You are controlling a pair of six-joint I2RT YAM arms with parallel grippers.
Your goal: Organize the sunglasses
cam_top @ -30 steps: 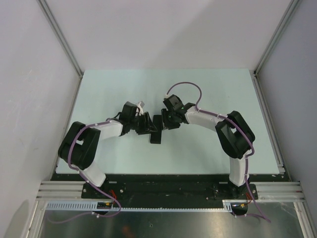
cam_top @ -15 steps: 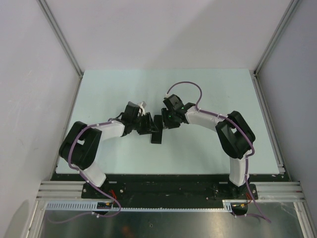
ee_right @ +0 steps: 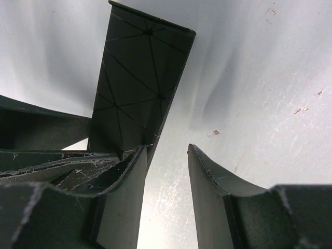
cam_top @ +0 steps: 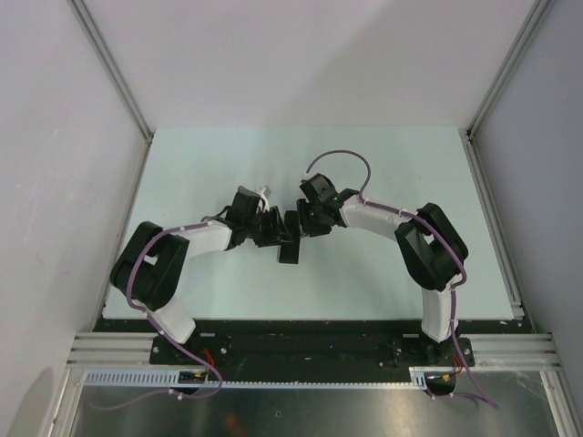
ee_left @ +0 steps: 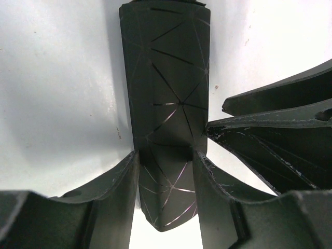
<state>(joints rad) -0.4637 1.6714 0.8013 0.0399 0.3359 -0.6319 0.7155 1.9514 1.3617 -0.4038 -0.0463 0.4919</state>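
1. Sunglasses nowhere in view, perhaps inside the black case (cam_top: 291, 238), whose long axis runs 12-to-6
2. Left fingers (ee_left: 111, 202) clamp its flanks from 9 o'clock
3. Right fingers (ee_right: 212, 192) stand apart and empty, just beside it at 3 o'clock

Pale table (cam_top: 383, 173), black oblong case (cam_top: 289, 251) at its middle

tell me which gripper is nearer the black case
Left. The left gripper straddles the black case, a finger against each side; the right gripper sits beside it, case outside its jaws.
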